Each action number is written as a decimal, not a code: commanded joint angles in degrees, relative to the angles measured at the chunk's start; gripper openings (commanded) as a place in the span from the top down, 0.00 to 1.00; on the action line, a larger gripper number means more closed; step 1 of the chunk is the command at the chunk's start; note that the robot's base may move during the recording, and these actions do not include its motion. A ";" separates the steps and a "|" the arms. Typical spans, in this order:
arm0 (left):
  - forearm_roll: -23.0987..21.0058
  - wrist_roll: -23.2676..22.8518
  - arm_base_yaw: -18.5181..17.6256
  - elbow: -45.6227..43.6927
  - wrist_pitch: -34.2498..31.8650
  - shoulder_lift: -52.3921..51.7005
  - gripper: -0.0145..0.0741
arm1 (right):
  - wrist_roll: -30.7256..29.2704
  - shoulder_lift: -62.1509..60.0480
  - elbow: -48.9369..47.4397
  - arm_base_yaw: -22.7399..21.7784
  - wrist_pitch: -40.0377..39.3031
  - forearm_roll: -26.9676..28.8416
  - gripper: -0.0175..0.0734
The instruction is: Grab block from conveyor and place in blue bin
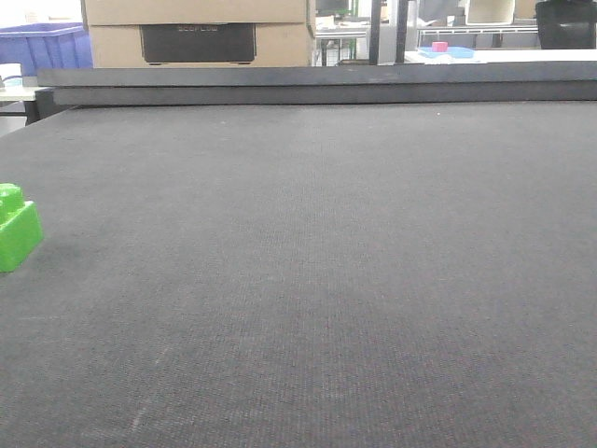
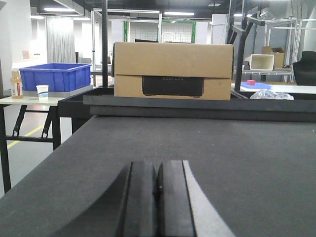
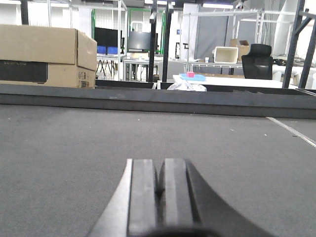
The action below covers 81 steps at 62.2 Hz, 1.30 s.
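Note:
A bright green studded block (image 1: 18,228) sits on the wide dark grey conveyor (image 1: 317,280) at the far left edge of the front view, partly cut off. The blue bin (image 2: 55,77) stands on a side table beyond the belt's left end; it also shows in the front view (image 1: 42,45). My left gripper (image 2: 157,165) is shut and empty, low over the belt. My right gripper (image 3: 160,163) is shut and empty, low over the belt. Neither wrist view shows the block.
A raised dark rail (image 1: 326,86) runs along the belt's far edge. A cardboard box (image 2: 173,70) stands behind it. A paper cup (image 2: 42,91) and a bottle (image 2: 17,83) stand beside the bin. A tiny pink object (image 1: 439,46) lies on a far table.

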 commanded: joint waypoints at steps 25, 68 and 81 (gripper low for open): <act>-0.32 0.00 0.23 -39.11 39.60 22.35 0.96 | -0.07 17.34 -32.46 -0.03 33.57 0.16 0.99; -5.81 0.00 0.23 -62.42 62.99 69.53 0.96 | 1.12 70.26 -59.14 -0.03 62.92 -0.13 0.99; -5.92 0.00 0.23 -62.42 63.10 71.86 0.96 | 4.21 79.71 -62.97 -0.37 64.29 -1.66 0.79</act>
